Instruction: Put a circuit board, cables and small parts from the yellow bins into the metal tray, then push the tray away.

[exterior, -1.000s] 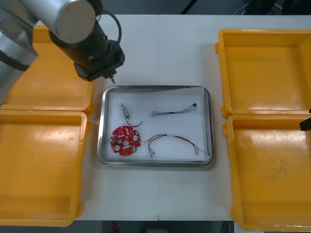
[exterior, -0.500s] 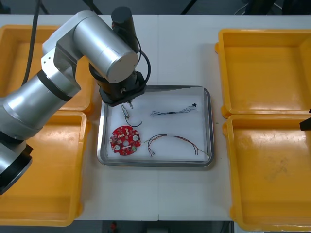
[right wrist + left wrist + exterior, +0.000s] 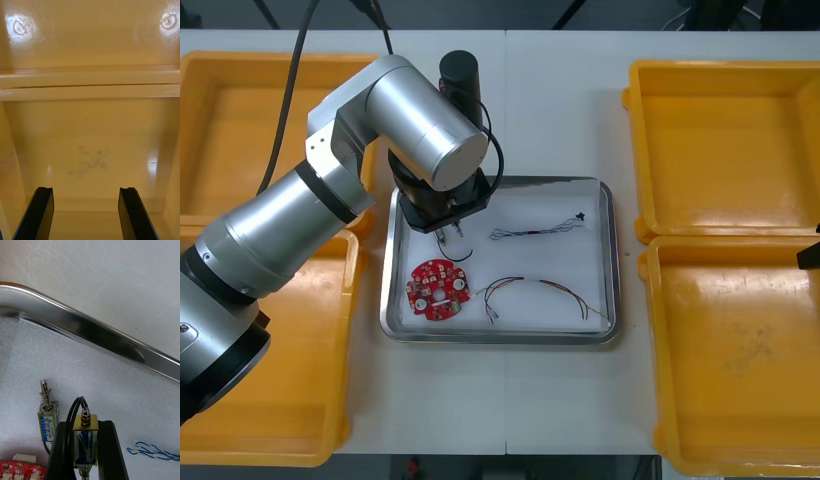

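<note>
Placing step in hand: left gripper (image 3: 85, 427), clamped on 1 small metal part (image 3: 86, 442), hangs over the metal tray (image 3: 93, 332), far-left corner. Next: lower, release. Right gripper (image 3: 86, 195) hangs spread above the near-right yellow bin (image 3: 740, 350).

Nothing here can truly be read. The small metal part (image 3: 48, 419) lying in the metal tray (image 3: 90, 332) carries a blue label (image 3: 46, 424), its print too fine to make out. Two round moulded marks (image 3: 20, 26) sit in a yellow bin (image 3: 90, 37), their characters illegible.
</note>
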`<state>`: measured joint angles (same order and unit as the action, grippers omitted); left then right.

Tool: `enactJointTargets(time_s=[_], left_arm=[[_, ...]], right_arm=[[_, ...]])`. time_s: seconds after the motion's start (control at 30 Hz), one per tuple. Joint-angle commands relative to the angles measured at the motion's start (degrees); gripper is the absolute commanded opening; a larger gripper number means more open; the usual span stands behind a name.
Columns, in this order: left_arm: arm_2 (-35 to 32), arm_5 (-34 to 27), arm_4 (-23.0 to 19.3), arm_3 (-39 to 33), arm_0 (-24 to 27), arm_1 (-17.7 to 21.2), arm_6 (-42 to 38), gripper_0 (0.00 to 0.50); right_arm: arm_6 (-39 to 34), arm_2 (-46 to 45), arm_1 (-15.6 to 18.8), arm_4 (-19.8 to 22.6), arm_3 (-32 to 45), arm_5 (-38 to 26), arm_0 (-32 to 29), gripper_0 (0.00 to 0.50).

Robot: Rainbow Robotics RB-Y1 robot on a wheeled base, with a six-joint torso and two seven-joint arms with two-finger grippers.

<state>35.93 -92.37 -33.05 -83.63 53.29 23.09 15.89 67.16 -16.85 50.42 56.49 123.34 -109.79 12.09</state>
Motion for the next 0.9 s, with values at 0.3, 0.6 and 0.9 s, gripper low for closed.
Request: enactJointTargets(time_s=[0.3,0.6,0.9], left_arm=[[3.26,1.75,0.80,-0.21,-0.82,-1.29,0.55,0.005],[3.26,1.84,1.41,-0.21,-0.91,-1.03,0.81,0.230],[3.26,1.05,0.36,-2.15,-0.65,1.35,0.99,0.338]], right_arm=[[-0.98,-1.87,2.32,-0.25,1.46,-0.21,-0.67,0.500],[-0.98,-1.87,2.32,-0.25,1.46,-0.21,-0.67,0.500],[-0.98,-1.87,2.32,-0.25,1.46,-0.21,-0.67,0.500]])
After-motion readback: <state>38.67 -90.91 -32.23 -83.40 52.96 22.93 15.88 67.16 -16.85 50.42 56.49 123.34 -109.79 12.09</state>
